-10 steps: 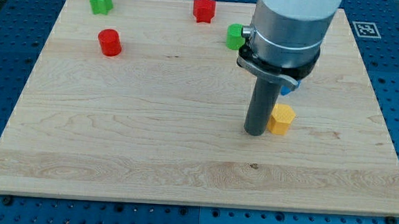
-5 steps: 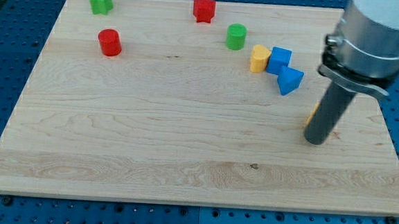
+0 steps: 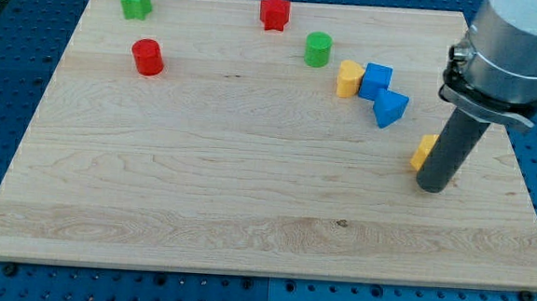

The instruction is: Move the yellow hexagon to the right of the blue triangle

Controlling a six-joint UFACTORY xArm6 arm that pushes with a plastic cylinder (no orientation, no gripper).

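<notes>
The yellow hexagon [image 3: 423, 151] lies at the view's right, mostly hidden behind my rod; only its left edge shows. My tip [image 3: 434, 188] rests on the board just below and right of that edge, touching or nearly touching the block. The blue triangle [image 3: 390, 108] lies up and to the left of the hexagon, a short gap away. A blue block [image 3: 376, 81] touches the triangle's upper left.
A second yellow block [image 3: 349, 79] sits against the blue block's left. A green cylinder [image 3: 319, 49], red star [image 3: 274, 12], green star [image 3: 135, 0] and red cylinder [image 3: 147, 56] lie along the top. The board's right edge [image 3: 520, 157] is close to my rod.
My rod swept from the board's middle to the right, pushing the yellow hexagon from below the blue triangle to its lower right. In the last half second it shifted slightly further right.
</notes>
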